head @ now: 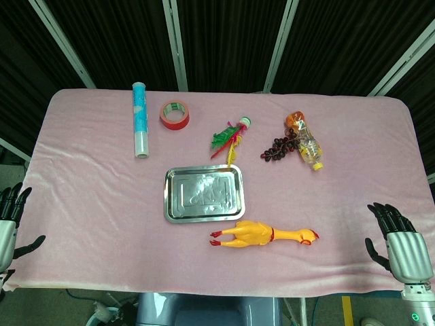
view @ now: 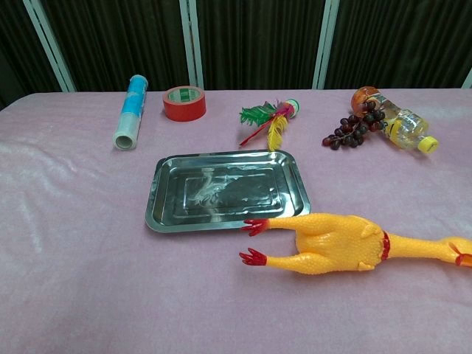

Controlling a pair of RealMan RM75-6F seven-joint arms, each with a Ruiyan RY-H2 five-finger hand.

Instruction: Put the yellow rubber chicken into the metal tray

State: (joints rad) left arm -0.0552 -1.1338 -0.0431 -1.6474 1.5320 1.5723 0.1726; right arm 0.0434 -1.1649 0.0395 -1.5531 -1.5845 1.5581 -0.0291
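Note:
The yellow rubber chicken (head: 262,235) (view: 335,243) lies on its side on the pink cloth, red feet to the left and head to the right. It rests just in front of the metal tray (head: 203,193) (view: 162,193), both feet a little short of the tray's front rim. The tray holds nothing. My left hand (head: 9,217) hangs at the table's front left edge with fingers spread, holding nothing. My right hand (head: 401,241) stands at the front right edge, fingers apart and holding nothing, well right of the chicken's head. Neither hand shows in the chest view.
Along the back of the table lie a blue-and-white roll (head: 140,119) (view: 130,110), a red tape roll (head: 175,114) (view: 184,102), a feather shuttlecock (head: 231,138) (view: 268,118), a bunch of dark grapes (head: 279,147) (view: 351,129) and a plastic bottle (head: 306,141) (view: 398,120).

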